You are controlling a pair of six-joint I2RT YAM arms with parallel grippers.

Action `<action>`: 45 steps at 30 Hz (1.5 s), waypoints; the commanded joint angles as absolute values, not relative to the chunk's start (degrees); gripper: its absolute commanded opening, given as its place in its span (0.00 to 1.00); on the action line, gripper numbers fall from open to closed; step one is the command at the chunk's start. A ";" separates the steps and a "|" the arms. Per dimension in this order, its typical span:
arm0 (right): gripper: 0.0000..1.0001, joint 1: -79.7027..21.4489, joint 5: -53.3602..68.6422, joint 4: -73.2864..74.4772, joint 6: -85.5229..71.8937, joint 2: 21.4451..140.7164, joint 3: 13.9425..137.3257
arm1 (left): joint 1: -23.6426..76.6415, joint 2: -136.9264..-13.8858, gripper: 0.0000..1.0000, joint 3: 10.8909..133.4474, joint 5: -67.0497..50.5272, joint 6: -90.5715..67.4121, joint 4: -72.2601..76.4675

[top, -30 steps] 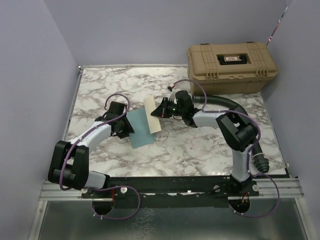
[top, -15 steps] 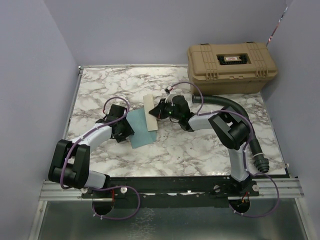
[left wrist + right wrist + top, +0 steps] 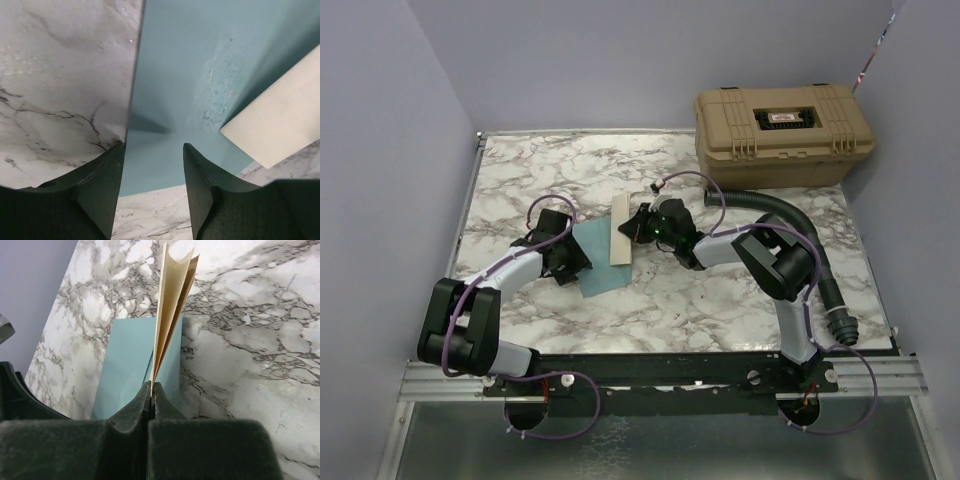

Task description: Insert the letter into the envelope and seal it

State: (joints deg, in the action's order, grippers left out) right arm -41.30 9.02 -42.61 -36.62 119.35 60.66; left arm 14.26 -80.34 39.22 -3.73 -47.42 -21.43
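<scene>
Even diffuse light; soft shadows; no glare; wrist-view foregrounds dark, blurred.

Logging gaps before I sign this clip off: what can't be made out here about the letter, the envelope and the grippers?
- Flap of the envelope: top view, partly covered by the letter and left gripper; left wrist view shows teal with a scuffed patch.
- Letter's print: edge-on in right wrist view, pinched in the right gripper; too small from above.
- Whether the left fingertips touch the envelope: unclear in both views.

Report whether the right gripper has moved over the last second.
Yes: the right gripper, shut on the letter, dipped slightly and turned a little.
</scene>
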 commanded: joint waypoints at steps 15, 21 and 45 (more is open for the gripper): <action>0.01 -41.61 9.37 -43.11 -44.56 121.67 57.31 | 14.46 -83.73 0.52 34.73 -9.31 -51.77 -24.64; 0.01 -41.66 10.08 -36.73 -51.33 121.38 59.04 | 14.46 -82.09 0.50 33.91 -9.23 -53.36 -23.87; 0.00 -40.35 7.84 -11.52 -61.17 120.32 63.45 | 14.41 -74.71 0.42 38.38 2.62 -53.05 -16.47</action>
State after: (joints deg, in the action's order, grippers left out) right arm -40.77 8.47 -19.44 -61.54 120.16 65.39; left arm 14.37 -76.64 35.86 -5.06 -56.86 -18.44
